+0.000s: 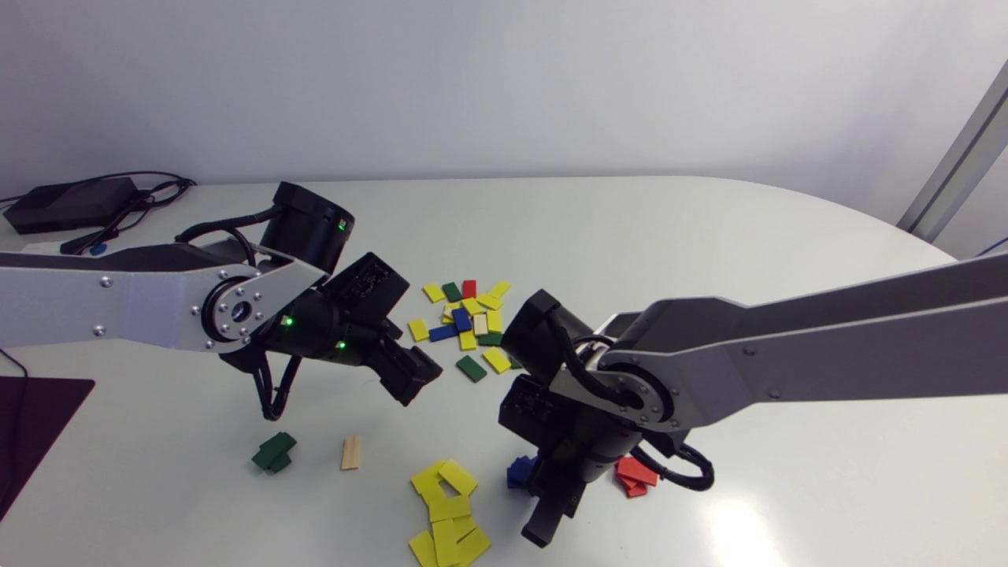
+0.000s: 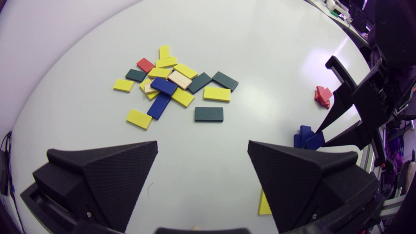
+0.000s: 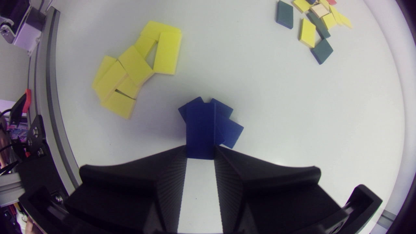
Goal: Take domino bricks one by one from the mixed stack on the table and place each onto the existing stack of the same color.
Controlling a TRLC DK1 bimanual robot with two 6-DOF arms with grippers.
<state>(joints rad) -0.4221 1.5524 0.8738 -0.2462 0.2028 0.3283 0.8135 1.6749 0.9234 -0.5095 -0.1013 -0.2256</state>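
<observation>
step: blue brick [image 3: 200, 130] being placed | right jaws: narrow, clamped on its long sides, just above blue stack [image 3: 231, 131], 6 o'clock from mixed stack [image 1: 468, 319] on bench [image 1: 709, 236] | left jaws: wide, empty, 8 o'clock of mixed stack | next: probably lower, square it, let go

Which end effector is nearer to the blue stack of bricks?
Right. The right end effector grips a blue brick directly at the blue stack; the left end effector hangs open, away from it, near the mixed pile.
</observation>
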